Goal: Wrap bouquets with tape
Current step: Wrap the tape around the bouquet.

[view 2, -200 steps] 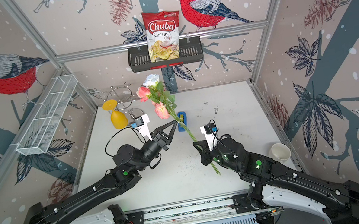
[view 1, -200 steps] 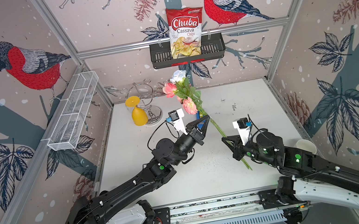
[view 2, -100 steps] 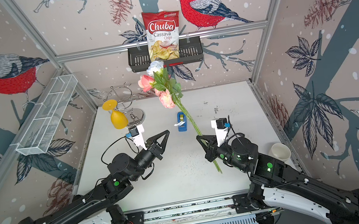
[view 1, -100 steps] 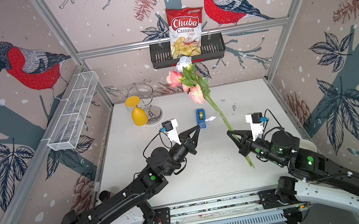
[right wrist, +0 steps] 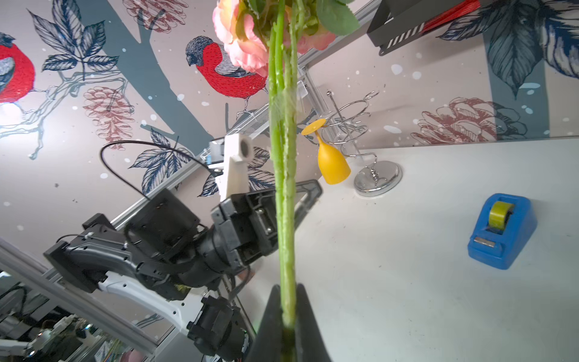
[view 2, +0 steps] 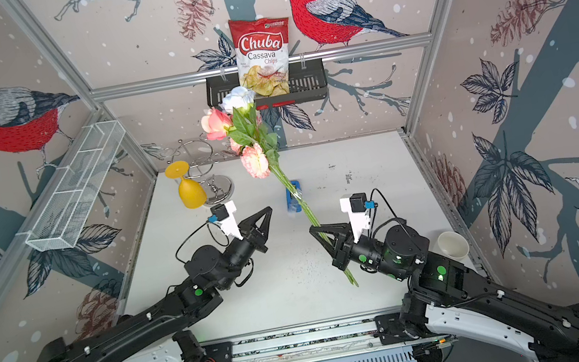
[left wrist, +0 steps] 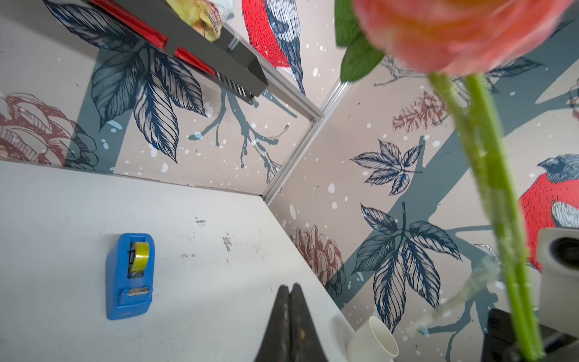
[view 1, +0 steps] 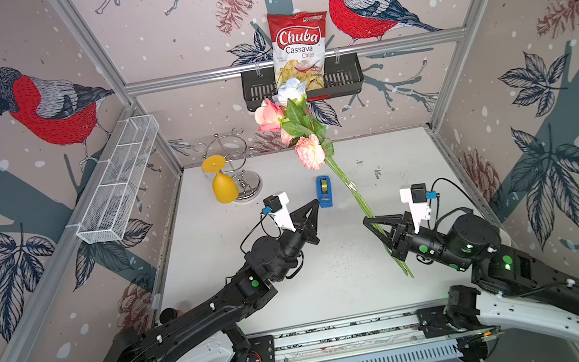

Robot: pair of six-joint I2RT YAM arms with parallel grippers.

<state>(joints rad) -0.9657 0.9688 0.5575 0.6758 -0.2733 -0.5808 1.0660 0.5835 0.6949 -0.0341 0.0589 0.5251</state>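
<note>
The bouquet (view 1: 301,129) (view 2: 252,144) has pink and white blooms, green leaves and long green stems. It stands tilted above the table, blooms toward the back wall. My right gripper (view 1: 367,221) (view 2: 313,230) (right wrist: 287,286) is shut on the lower stems (right wrist: 283,188), whose ends stick out below it. A band of clear tape (right wrist: 283,103) circles the stems higher up. The tape sits in a blue dispenser (view 1: 324,191) (left wrist: 130,275) (right wrist: 501,232) on the table, behind the stems in a top view (view 2: 293,205). My left gripper (view 1: 317,203) (view 2: 269,210) (left wrist: 289,285) is shut and empty, beside the dispenser, apart from the stems (left wrist: 492,188).
An upturned yellow goblet (view 1: 222,184) leans on a chrome rack (view 1: 248,188) at the back left. A white cup (view 2: 452,244) (left wrist: 372,341) stands at the right edge. A black basket (view 1: 342,79) with a chips bag hangs on the back wall, and a wire shelf (view 1: 119,181) on the left wall.
My left gripper has drawn back from the stems, still shut, uncovering the blue dispenser. My right gripper has raised the bouquet, so the blooms sit higher and nearer the back wall.
</note>
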